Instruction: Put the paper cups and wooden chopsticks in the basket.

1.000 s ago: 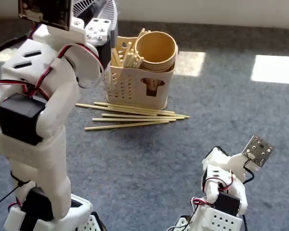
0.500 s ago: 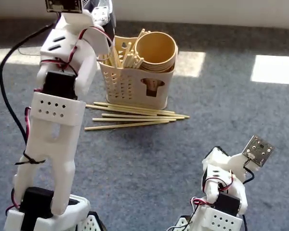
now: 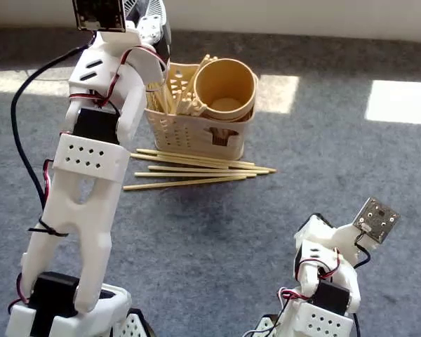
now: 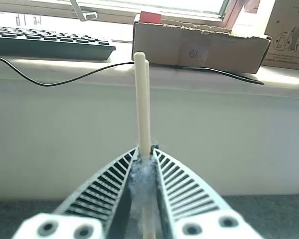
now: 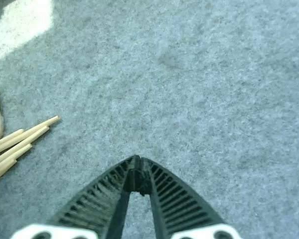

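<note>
the grey carpet (image 3: 281, 210) is spread under everything. at its far side the cream slotted plastic basket (image 3: 189, 130) is stood, with stacked tan paper cups (image 3: 228, 88) lodged inside. loose pale wooden chopsticks (image 3: 196, 168) are laid on the carpet just before it. the left gripper (image 4: 143, 152) is clamped on a wooden stick (image 4: 142, 99) above the basket's far corner; the right gripper (image 5: 137, 167) is pressed closed, empty, over carpet.

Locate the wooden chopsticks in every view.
High view: loose chopsticks on the carpet before the basket.
Left wrist view: one chopstick clamped in the left gripper.
Right wrist view: loose chopsticks' tips to the left of the right gripper.
Shared landmark: the grey carpet.
</note>
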### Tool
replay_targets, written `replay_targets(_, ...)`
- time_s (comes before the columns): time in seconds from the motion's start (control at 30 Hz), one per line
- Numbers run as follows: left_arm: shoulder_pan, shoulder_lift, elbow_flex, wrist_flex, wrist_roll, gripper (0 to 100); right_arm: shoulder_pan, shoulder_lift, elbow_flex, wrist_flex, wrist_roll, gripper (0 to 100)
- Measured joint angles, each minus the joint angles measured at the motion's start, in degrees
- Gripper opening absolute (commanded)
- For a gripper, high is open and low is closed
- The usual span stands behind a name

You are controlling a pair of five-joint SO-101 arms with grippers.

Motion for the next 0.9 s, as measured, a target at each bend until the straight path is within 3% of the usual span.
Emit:
replay_targets(0.7,-1.8,0.0,0.1,-5.7,0.1,0,0.0,0.0,0.0,0.0,0.0,0.6)
replay_targets(0.9,-1.7,0.1,1.2,-11.2,0.1,0,0.0,0.0,0.0,0.0,0.0,0.6)
